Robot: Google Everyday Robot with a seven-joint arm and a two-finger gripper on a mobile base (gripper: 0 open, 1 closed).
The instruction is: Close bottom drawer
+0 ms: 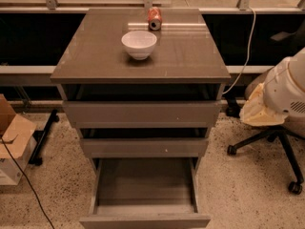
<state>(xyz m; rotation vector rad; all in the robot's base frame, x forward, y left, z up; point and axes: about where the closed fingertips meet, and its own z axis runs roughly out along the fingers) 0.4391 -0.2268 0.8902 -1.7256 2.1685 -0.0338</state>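
The bottom drawer (145, 194) of the taupe-grey cabinet (140, 56) stands pulled far out toward me. Its plain box interior is empty and its flat front (145, 221) lies at the lower edge of the view. The middle drawer front (143, 147) and the wider top drawer front (142, 113) above it each stand out a little. My gripper is in view. A white rounded arm housing (288, 87) with the gripper's cream fingers (257, 111) shows at the right, apart from the cabinet and at about the top drawer's height.
A white bowl (139, 44) and a red can (154, 18) lying on its side are on the cabinet top. An office chair base (276, 147) stands on the floor at the right. A cardboard box (12, 142) and a black cable (28, 190) are at the left.
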